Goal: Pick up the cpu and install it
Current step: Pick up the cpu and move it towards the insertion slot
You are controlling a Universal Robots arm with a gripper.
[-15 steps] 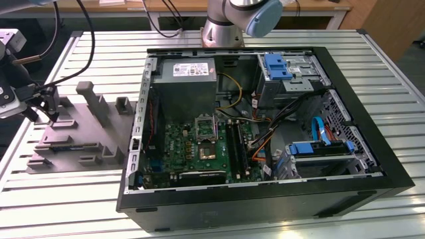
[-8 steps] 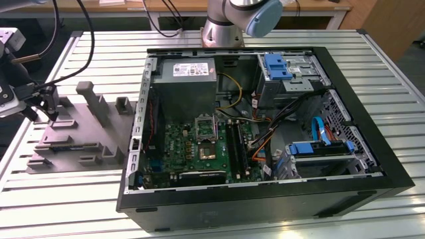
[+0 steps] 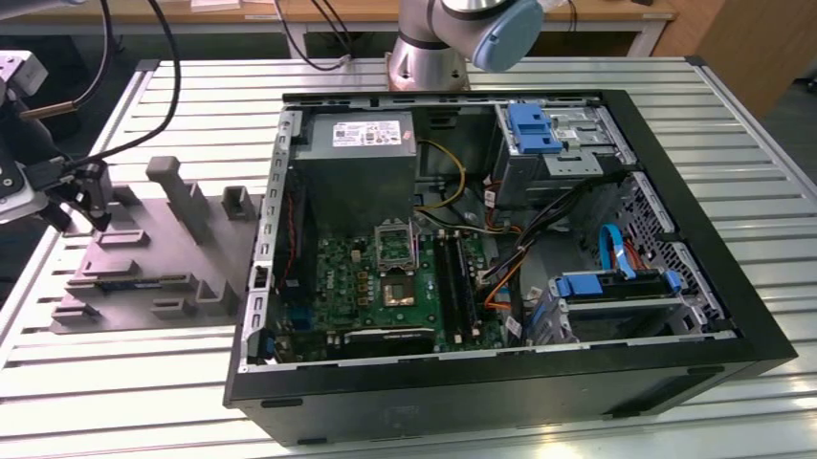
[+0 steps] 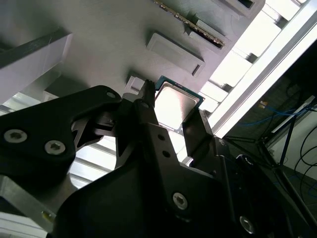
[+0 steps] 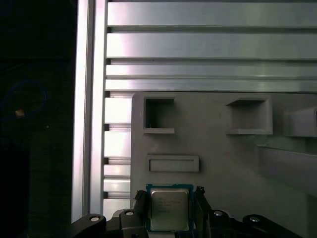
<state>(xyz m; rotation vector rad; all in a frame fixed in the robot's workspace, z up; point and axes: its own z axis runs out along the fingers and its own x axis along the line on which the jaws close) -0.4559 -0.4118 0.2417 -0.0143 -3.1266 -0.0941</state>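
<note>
The cpu (image 5: 169,209), a small square chip with a pale silver top and a green rim, sits between the two black fingers of my gripper (image 5: 169,199). In the second wrist view the cpu (image 4: 174,103) has the fingers pressed against two opposite edges, so my gripper (image 4: 173,110) is shut on it. In the exterior view my gripper (image 3: 96,218) hangs at the far left, just over the grey moulded tray (image 3: 141,277). The metal-framed socket (image 3: 396,245) on the green board lies inside the open computer case, well off towards the exterior view's right.
The tray has upright posts (image 3: 179,191) and shallow pockets (image 5: 172,163). The black case (image 3: 511,382) holds a grey power-supply box (image 3: 364,153), cables and blue drive brackets (image 3: 533,129). Everything rests on a slatted aluminium table (image 3: 715,96). The arm's base (image 3: 434,48) stands at the back.
</note>
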